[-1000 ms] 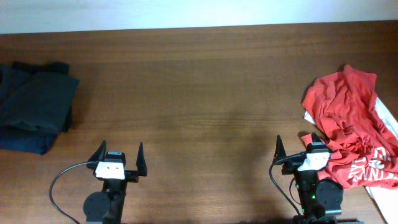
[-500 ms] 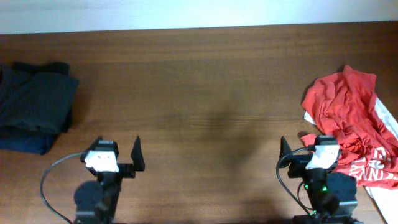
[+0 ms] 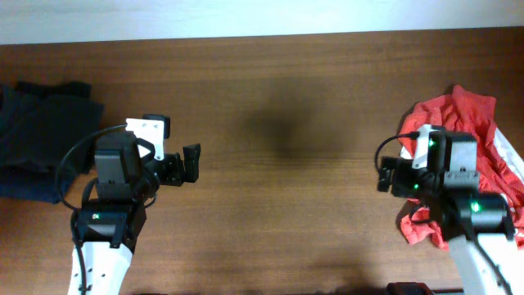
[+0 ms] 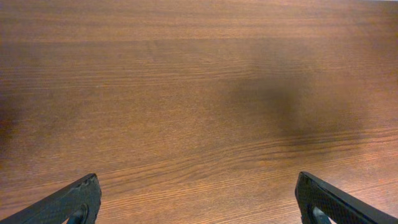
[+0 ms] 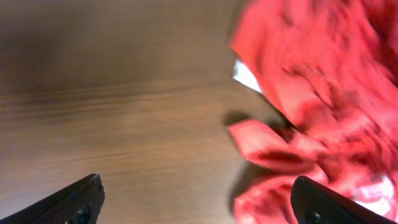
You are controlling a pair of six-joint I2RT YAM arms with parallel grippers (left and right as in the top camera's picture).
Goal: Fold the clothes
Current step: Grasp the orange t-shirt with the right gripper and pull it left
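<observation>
Two pincers, both mine, stand spread wide with nothing between the fingers. My left pincer (image 4: 199,205) looks down on bare wood, and my right pincer (image 5: 199,202) hangs over the bench (image 3: 286,98) just beside the crumpled red shirt (image 5: 311,93). That shirt lies heaped at the bench's right edge, and its nearest fold reaches toward my right finger. A corner of white cloth (image 5: 247,76) pokes out from under it. Only the overhead view shows the stack of dark folded clothes (image 3: 41,131) at the far left edge, well apart from my left pincer. There my right arm covers part of the red heap.
</observation>
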